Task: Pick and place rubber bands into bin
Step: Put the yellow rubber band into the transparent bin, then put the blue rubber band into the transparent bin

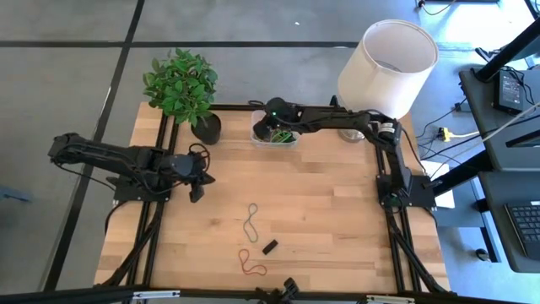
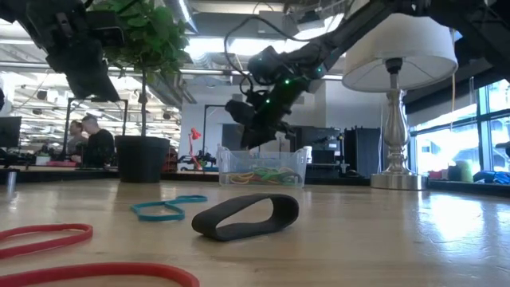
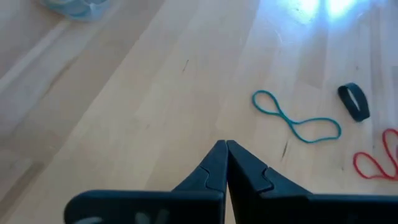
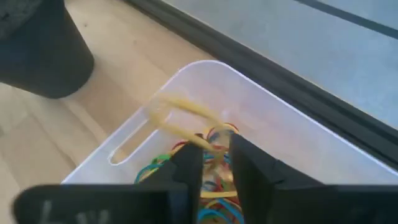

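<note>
The clear bin [image 1: 287, 141] stands at the table's far edge and holds several coloured rubber bands [image 2: 259, 175]. My right gripper [image 4: 216, 158] hovers just over the bin [image 4: 280, 137], its fingers apart. A blurred yellow band [image 4: 180, 121] hangs in the air before its fingertips. A blue band [image 1: 251, 219], a black band [image 1: 270, 247] and a red band [image 1: 251, 263] lie flat on the wood near the front. My left gripper [image 1: 199, 187] is shut and empty above the table's left side, well left of these bands [image 3: 295, 121]. My right gripper has the yellow band's near end [image 4: 208, 142] right at its fingertips, above the bin's inside. Whether the fingers still touch it, I cannot tell. The band stretches away from the fingers toward the bin's wall.
A potted plant [image 1: 205, 127] stands left of the bin and a lamp [image 1: 386, 67] right of it, both at the far edge. Bare wood lies between the bin and the loose bands.
</note>
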Tool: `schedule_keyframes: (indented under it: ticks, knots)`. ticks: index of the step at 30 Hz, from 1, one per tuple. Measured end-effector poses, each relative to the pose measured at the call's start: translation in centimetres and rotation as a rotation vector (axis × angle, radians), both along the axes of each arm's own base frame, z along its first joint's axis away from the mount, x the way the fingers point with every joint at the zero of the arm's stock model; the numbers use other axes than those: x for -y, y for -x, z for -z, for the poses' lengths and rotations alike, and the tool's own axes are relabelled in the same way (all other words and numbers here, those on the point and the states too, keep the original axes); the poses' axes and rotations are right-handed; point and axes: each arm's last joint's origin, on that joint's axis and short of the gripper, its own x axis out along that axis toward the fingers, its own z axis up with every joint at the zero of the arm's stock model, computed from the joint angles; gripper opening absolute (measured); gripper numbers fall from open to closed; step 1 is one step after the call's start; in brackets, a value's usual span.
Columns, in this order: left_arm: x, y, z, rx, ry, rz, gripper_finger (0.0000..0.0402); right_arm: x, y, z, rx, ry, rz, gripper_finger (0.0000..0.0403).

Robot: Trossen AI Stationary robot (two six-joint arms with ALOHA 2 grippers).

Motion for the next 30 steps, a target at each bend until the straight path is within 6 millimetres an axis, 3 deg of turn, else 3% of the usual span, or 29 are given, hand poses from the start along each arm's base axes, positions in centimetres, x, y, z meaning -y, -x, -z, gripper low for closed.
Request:
schedule_keyframes:
  ticks: [11,16,20,25,30]
  knots:
    - [-0.1,-0.1,0.1,-0.008,-0.054,-0.017,0.0002,-0.2,0.9,-3.1,0.044,0.015,-0.01,0.021]
    - [-0.3,0.0,0.1,-0.008,-0.103,-0.032,0.0002,-0.8,2.1,-5.0,0.031,-0.034,0.023,0.0237]
    - [-0.2,-0.1,0.0,-0.011,-0.167,0.037,0.0001,-2.4,3.7,-6.9,-0.043,-0.067,0.0,0.0218]
    - [-0.2,-0.4,-0.2,0.021,-0.17,0.046,0.0002,-6.7,4.9,-9.9,-0.093,-0.025,-0.147,0.0157]
    - [0.6,-1.6,-0.7,0.006,-0.17,0.091,0.0002,-12.0,7.0,-9.7,-0.133,0.022,-0.288,0.0071]
